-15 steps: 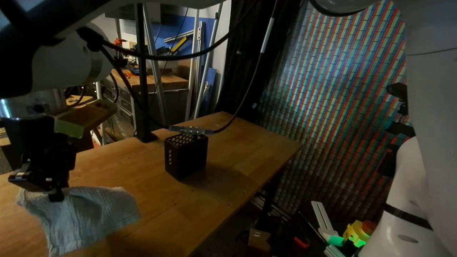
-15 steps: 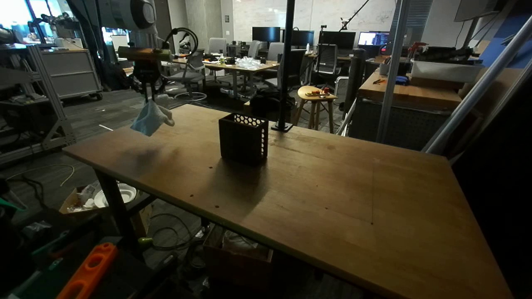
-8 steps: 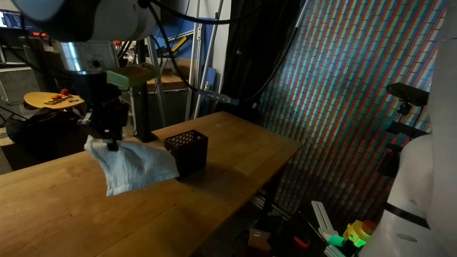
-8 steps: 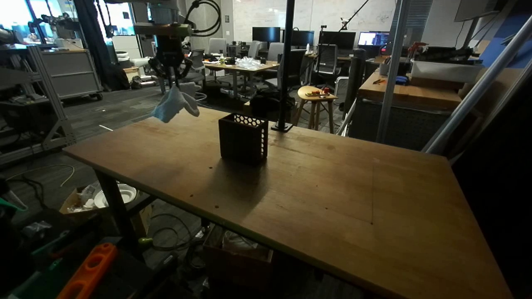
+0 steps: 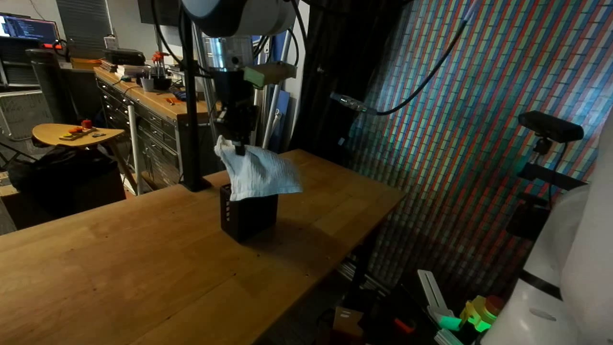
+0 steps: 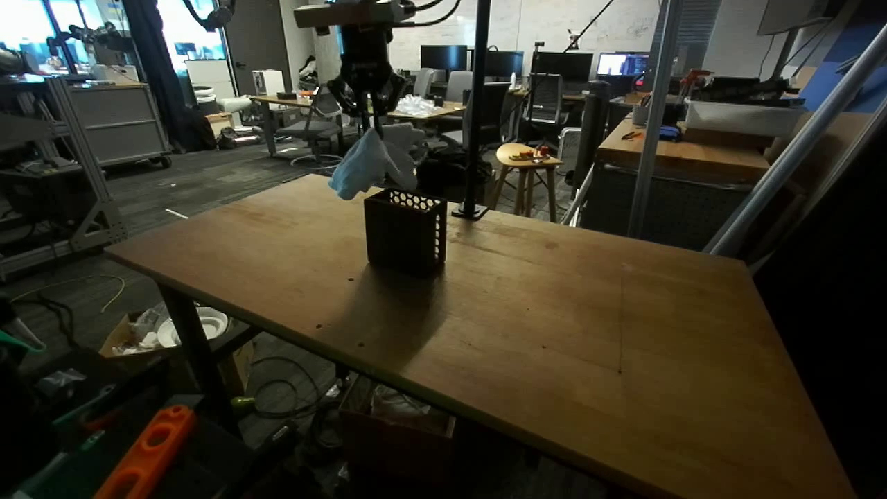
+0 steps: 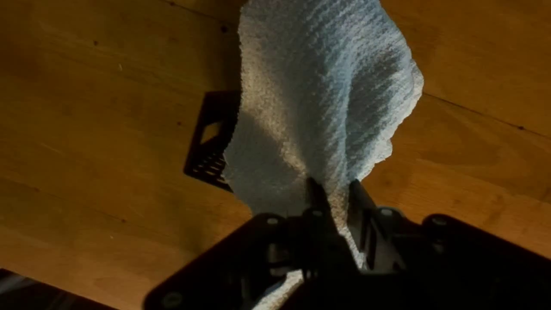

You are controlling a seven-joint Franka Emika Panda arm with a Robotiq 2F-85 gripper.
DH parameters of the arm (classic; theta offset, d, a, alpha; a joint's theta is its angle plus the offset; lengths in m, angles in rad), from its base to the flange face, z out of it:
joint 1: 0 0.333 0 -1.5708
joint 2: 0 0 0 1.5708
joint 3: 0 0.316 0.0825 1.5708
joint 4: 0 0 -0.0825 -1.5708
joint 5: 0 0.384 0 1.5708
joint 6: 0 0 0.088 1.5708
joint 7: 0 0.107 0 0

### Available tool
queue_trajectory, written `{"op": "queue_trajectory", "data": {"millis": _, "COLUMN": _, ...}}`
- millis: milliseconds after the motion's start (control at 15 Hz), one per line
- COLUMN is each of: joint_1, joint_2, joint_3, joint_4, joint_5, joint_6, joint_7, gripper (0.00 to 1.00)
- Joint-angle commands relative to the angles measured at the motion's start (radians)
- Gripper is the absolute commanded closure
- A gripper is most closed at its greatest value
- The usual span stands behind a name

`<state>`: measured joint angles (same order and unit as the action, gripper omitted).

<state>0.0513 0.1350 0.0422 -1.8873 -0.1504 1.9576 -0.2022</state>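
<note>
Cloth (image 5: 262, 173) nearer the box (image 6: 403, 234), pale-blue, creased

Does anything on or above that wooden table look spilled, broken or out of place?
Nothing stands out. The black box stands upright on the wooden table, and I see no spill or damage. The pale blue cloth hangs creased and lopsided, but that fits its being pinched in the gripper.

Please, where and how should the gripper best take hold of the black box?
Probably by the upper rim of the black box, from above: it stands upright, top open, and the rim looks thin. The gripper must first release the cloth.
</note>
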Motion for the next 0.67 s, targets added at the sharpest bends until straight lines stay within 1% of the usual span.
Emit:
{"op": "queue_trajectory", "data": {"millis": 0, "joint_1": -0.035, "joint_2": -0.017, "joint_3": -0.025, "joint_4": 0.003, "joint_5": -0.013, "joint_6": 0.008, "joint_7": -0.013, "gripper": 0.92}}
{"op": "queue_trajectory", "data": {"millis": 200, "joint_1": -0.048, "joint_2": 0.009, "joint_3": -0.029, "joint_4": 0.027, "joint_5": 0.005, "joint_6": 0.016, "joint_7": -0.008, "gripper": 0.92}}
{"op": "queue_trajectory", "data": {"millis": 600, "joint_1": -0.065, "joint_2": 0.054, "joint_3": -0.035, "joint_4": 0.034, "joint_5": 0.043, "joint_6": 0.066, "joint_7": -0.006, "gripper": 0.92}}
